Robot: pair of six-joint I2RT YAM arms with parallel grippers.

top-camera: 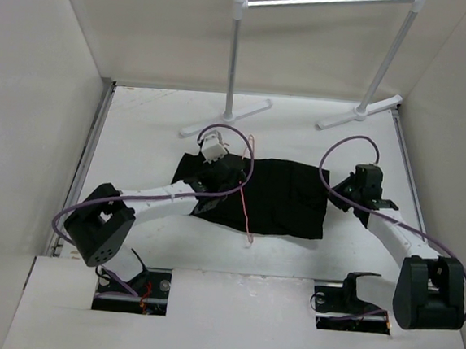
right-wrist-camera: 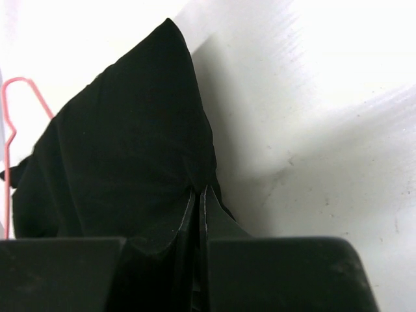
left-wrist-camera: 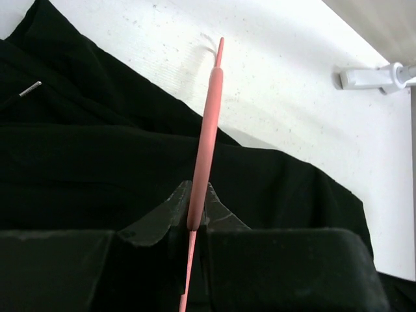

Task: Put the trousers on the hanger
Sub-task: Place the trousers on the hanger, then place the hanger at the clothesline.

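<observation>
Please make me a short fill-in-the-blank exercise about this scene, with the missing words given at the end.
1. The left gripper is shut on the pink ____.
2. The right gripper pinches the edge of the ____ trousers.
3. On the white rail stand hangs ____.
Missing words: hanger; black; nothing.

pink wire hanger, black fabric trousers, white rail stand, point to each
pink wire hanger [left-wrist-camera: 207, 123]: left wrist view, thick straight section
black fabric trousers [top-camera: 284, 197]: top view, cloth's middle
white rail stand [top-camera: 233, 60]: top view, left post
</observation>
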